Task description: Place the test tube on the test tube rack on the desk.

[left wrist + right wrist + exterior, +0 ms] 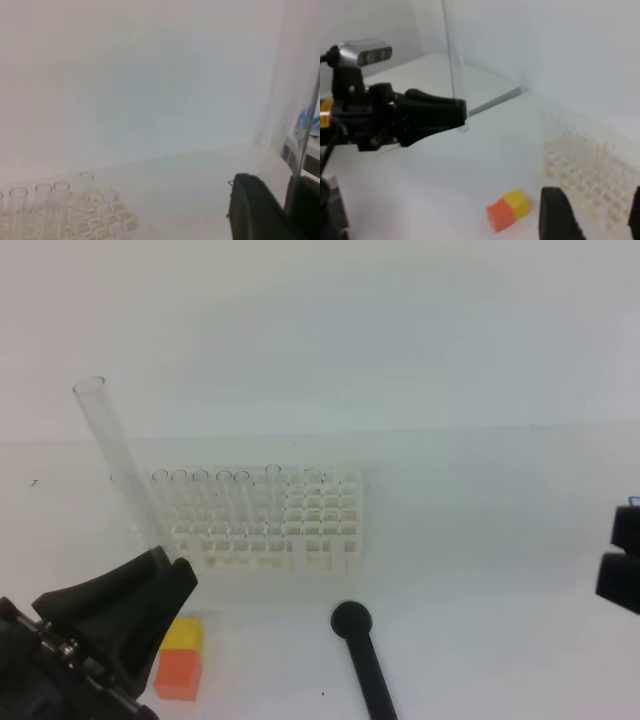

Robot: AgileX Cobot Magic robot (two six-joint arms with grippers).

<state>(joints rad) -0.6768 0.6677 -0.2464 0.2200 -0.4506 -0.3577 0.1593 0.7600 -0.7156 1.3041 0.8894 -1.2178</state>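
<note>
Taking the rack [265, 522] as the landmark: nearest the camera and to the rack's front left, the left claw [172, 565] pinches a glass tube [118, 465] near its lower end, so the tube rises from the black fingers and leans up and to the left, its open mouth well above the rack's top. Just to the right of that claw, partly behind its fingers, and in front of the rack's left corner, a yellow-and-orange block [181, 660] lies on the desk [480, 570]. In front of the rack's right part lies a black rod [365, 660] with a round end, that end pointing toward the rack. Far to the rack's right, at the picture's edge, only part of the right claw [622, 562] shows; its wrist view shows two dark fingers [559, 215] standing apart with nothing between them, spread wide. The rack itself stands on the desk, with several more clear tubes [223, 502] upright in its left rows. Behind the rack rises a plain white wall.
</note>
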